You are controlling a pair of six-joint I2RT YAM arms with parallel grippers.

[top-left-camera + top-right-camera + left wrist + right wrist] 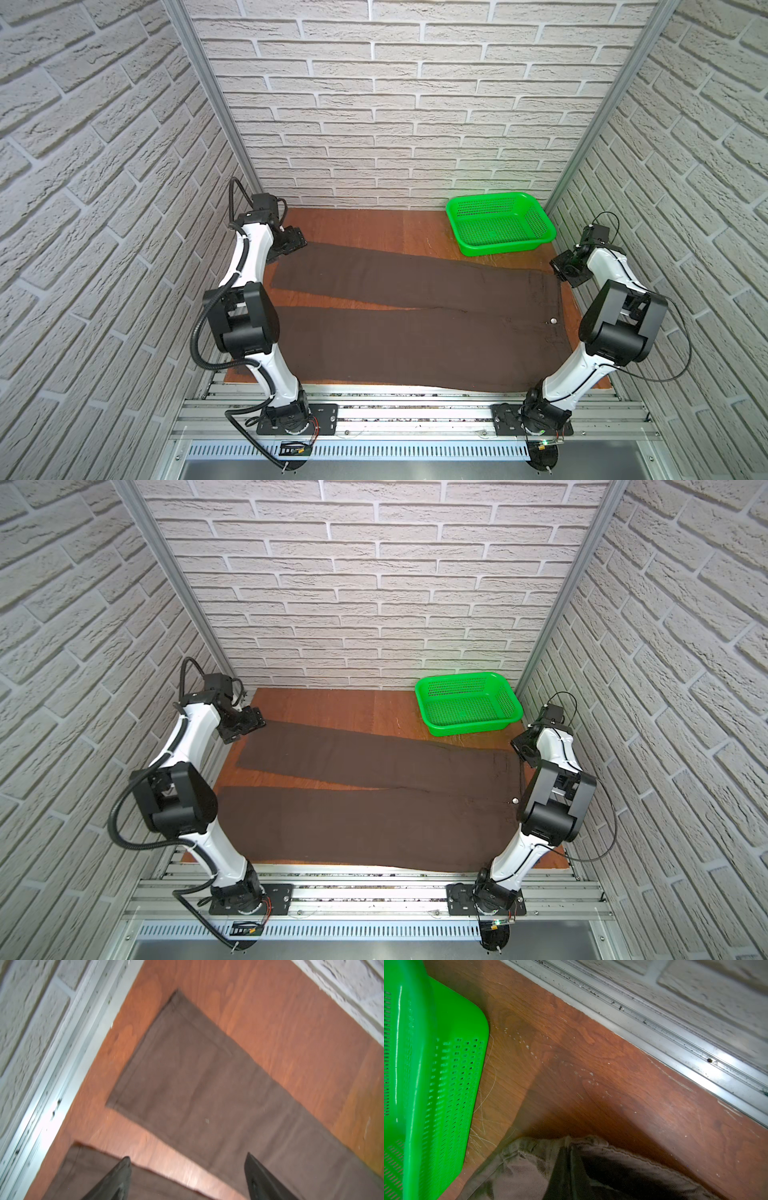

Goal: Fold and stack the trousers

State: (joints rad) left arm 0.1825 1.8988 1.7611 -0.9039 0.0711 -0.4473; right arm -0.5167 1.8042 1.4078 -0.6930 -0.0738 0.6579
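Trousers (415, 316) are lying flat. The right hand (568, 1147) is pinching the waist; the wide-open left hand (187, 1157) should be grabbing the far leg's end too.

Bare board (424, 239) — between trousers (415, 332), basket (503, 248)

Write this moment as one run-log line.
trousers: flat, unfolded | left gripper: open, near leg hem | right gripper: shut on waistband | basket: empty
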